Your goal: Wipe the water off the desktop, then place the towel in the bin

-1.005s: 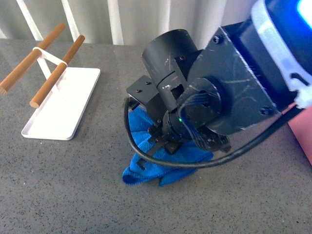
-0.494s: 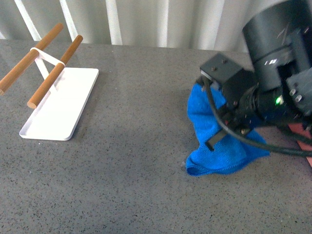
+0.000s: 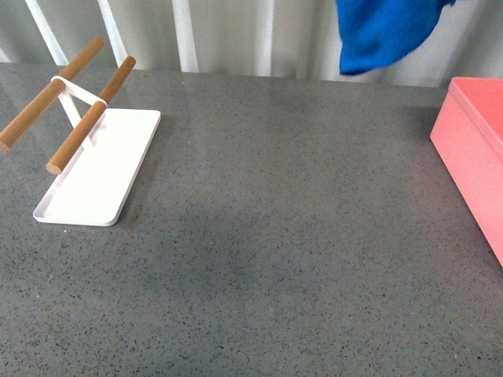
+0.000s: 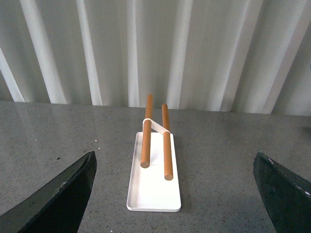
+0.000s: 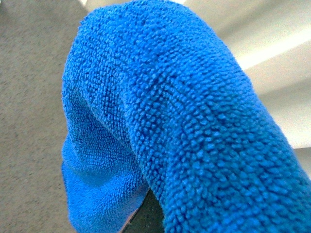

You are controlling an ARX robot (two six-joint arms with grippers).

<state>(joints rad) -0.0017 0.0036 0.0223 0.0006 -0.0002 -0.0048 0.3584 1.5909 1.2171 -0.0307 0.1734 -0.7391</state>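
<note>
The bright blue towel [image 3: 385, 31] hangs high in the air at the top of the front view, well above the dark grey speckled desktop [image 3: 275, 236]. My right gripper is out of the front view; in the right wrist view the towel [image 5: 170, 121] fills the picture and hides the fingers shut on it. The salmon-pink bin [image 3: 475, 149] stands at the right edge of the desktop, below and right of the towel. My left gripper [image 4: 175, 194] is open, its two dark fingers [image 4: 58, 194] far apart above the desktop [image 4: 223, 165].
A flat white tray [image 3: 98, 169] with two wooden rods [image 3: 86, 110] stands at the left of the desktop; it also shows in the left wrist view [image 4: 153, 177]. A white ribbed wall [image 3: 236, 35] runs behind the desktop.
My right arm has lifted the towel off the desktop, up and to the right, and has left the front view. The pink bin has come into sight.
</note>
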